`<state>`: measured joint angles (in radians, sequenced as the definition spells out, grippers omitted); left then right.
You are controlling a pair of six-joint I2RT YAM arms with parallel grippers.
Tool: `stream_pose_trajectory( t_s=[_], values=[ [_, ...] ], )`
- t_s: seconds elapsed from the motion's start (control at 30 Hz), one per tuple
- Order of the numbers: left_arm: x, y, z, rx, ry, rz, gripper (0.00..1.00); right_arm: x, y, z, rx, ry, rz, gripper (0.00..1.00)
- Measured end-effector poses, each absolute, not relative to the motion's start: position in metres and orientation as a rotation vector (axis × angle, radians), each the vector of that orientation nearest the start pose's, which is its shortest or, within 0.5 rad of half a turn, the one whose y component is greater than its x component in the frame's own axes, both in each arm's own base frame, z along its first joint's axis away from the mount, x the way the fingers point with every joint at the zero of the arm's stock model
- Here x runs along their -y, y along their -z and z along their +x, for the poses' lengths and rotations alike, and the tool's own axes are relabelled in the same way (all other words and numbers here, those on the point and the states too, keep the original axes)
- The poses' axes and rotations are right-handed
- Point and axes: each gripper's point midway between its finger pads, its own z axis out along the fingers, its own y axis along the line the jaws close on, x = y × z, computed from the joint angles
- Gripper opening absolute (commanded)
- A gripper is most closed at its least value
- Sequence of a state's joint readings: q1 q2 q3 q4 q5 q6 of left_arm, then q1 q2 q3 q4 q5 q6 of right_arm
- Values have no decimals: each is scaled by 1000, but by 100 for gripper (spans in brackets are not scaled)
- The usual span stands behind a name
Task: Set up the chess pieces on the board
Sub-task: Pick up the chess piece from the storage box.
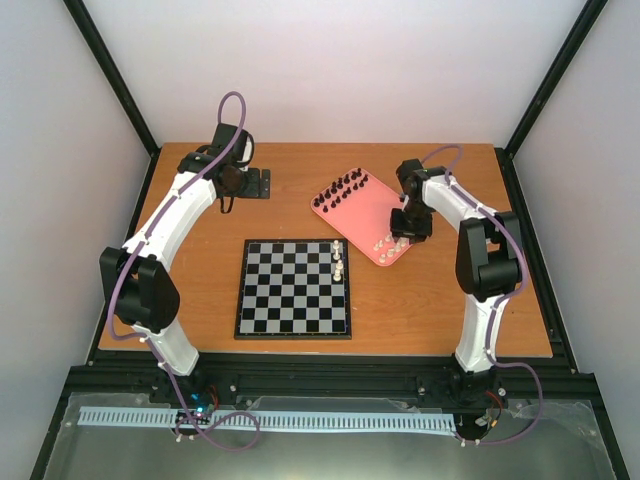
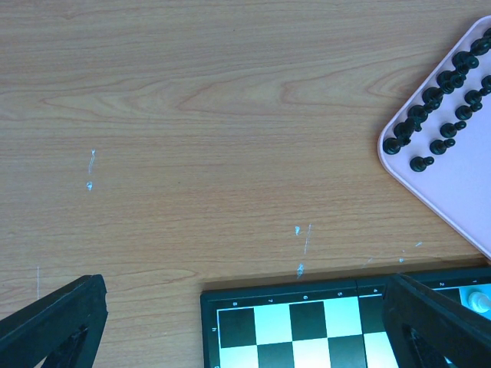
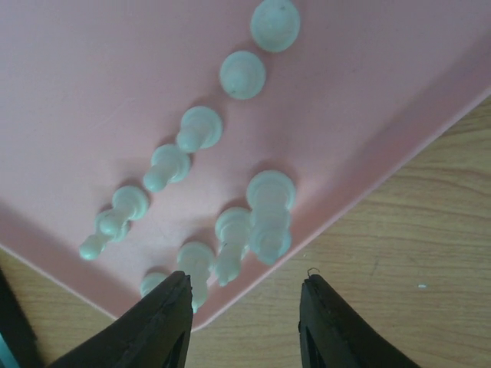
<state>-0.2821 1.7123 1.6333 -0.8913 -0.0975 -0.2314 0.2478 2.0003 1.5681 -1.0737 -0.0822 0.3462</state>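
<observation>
The board (image 1: 293, 288) lies mid-table with a few white chess pieces (image 1: 339, 260) standing along its right edge. On the pink tray (image 1: 375, 205), black pieces (image 1: 342, 190) line the far end and white pieces (image 1: 388, 243) crowd the near corner. My right gripper (image 1: 405, 232) hangs just over that corner. In the right wrist view it (image 3: 245, 307) is open and holds nothing, with several white pieces (image 3: 268, 211) just ahead of its fingertips. My left gripper (image 1: 245, 185) is open over bare wood at the back left, and its own view shows the board's corner (image 2: 307, 330) below it.
The left wrist view shows black pieces (image 2: 441, 115) in two rows on the tray (image 2: 460, 192), and one white piece (image 2: 479, 300) on the board beside the right finger. Black frame rails run along the table's sides.
</observation>
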Motion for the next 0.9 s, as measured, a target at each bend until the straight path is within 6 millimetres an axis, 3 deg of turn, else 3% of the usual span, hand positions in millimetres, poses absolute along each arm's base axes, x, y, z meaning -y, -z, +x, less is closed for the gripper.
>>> stream_pose_trajectory(
  t_s=[0.27,0.63,0.9],
  values=[
    [107,-213,432,-2536,79,26,100,-96,-50,387,-3100,-160,240,45],
    [107,-213,432,-2536,74,26,100,-102,-50,404,-3080,-198,244,40],
    [106,-211,433,-2539,67,25,100,-102,-51,404,-3080,-199,244,41]
  ],
)
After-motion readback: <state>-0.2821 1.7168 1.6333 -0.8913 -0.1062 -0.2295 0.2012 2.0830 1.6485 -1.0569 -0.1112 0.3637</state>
